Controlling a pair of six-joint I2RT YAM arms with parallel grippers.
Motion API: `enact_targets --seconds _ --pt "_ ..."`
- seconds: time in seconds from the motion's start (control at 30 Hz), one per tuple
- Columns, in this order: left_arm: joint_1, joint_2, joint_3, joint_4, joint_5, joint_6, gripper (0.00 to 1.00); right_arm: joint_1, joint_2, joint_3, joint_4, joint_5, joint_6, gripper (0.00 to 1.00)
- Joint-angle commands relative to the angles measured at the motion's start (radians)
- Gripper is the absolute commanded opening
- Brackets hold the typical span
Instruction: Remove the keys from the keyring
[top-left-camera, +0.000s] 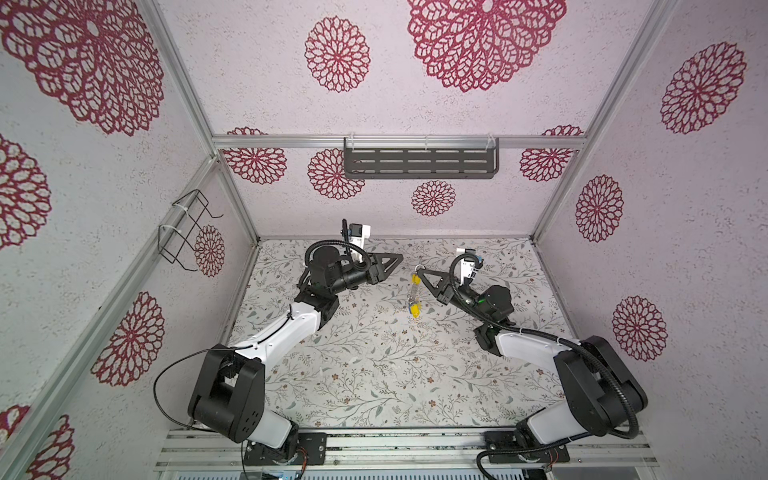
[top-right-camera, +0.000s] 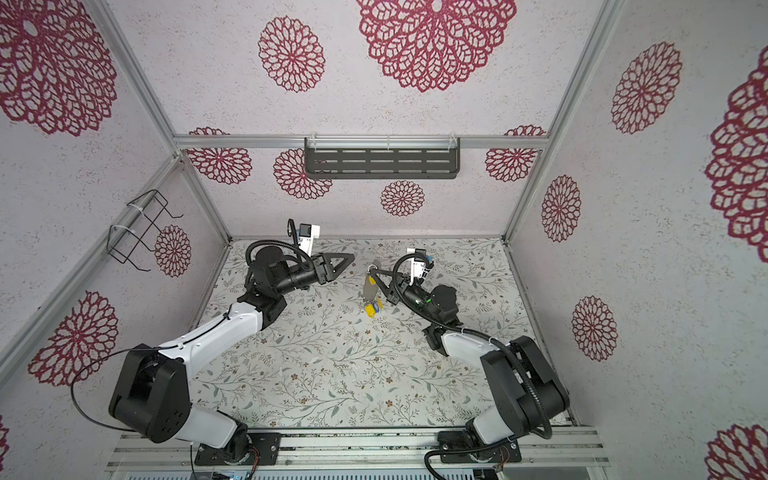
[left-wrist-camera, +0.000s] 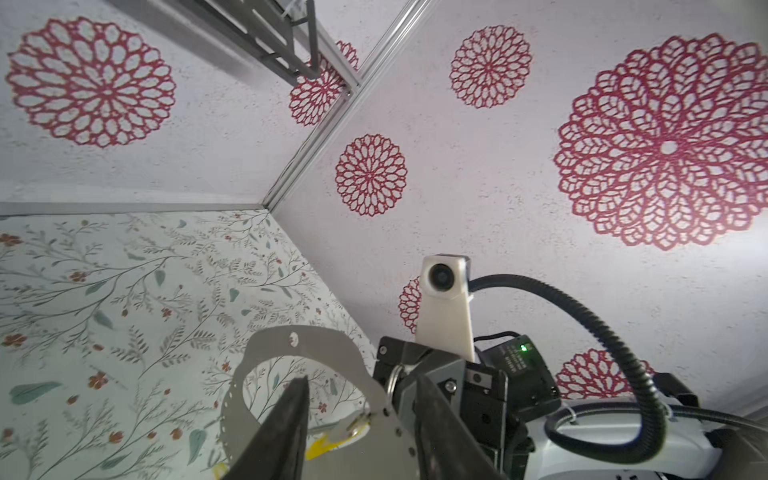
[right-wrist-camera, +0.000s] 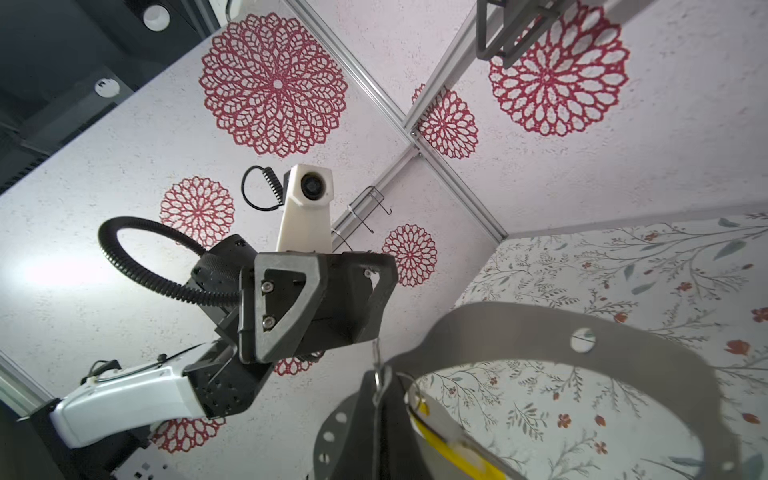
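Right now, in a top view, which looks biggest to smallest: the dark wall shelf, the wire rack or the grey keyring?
1. the dark wall shelf, the widest
2. the wire rack, somewhat smaller
3. the grey keyring, clearly smallest, though it is turned partly edge-on

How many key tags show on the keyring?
3: an upper yellow tag by the right gripper, where the keyring hangs; a lower yellow tag and a blue tag together at its bottom end. More may be hidden.

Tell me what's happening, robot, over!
Left gripper open, clear of keyring. Right gripper shut on keyring, holding it aloft. Keys, yellow and blue, dangle from it. Nothing blocking.
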Motion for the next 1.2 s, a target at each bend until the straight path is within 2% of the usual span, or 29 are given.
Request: enact_targets --seconds 0.0,0.13,0.4,0.57,0.7,1.0,1.17 --pt "-0.021 0.017 0.012 0.166 0.030 -0.060 0.40 0.017 0.005 0.051 0.230 0.022 0.085 0.00" --pt "-0.047 0.041 0.034 0.169 0.055 -0.058 0.31 0.019 0.009 0.050 0.235 0.019 0.087 0.00" --pt "-0.066 0.074 0.054 0.173 0.080 -0.068 0.23 0.022 0.008 0.079 0.201 -0.010 0.087 0.00" --pt "-0.067 0.080 0.058 0.166 0.087 -0.071 0.21 0.022 0.006 0.085 0.173 -0.024 0.072 0.00" --pt "-0.070 0.086 0.061 0.161 0.096 -0.074 0.13 0.023 0.005 0.090 0.164 -0.030 0.069 0.00" --pt "-0.075 0.106 0.077 0.151 0.112 -0.077 0.17 0.023 -0.017 0.107 0.073 -0.040 0.019 0.00" --pt "-0.075 0.111 0.072 0.142 0.110 -0.074 0.04 0.022 -0.024 0.118 0.037 -0.044 -0.001 0.00"
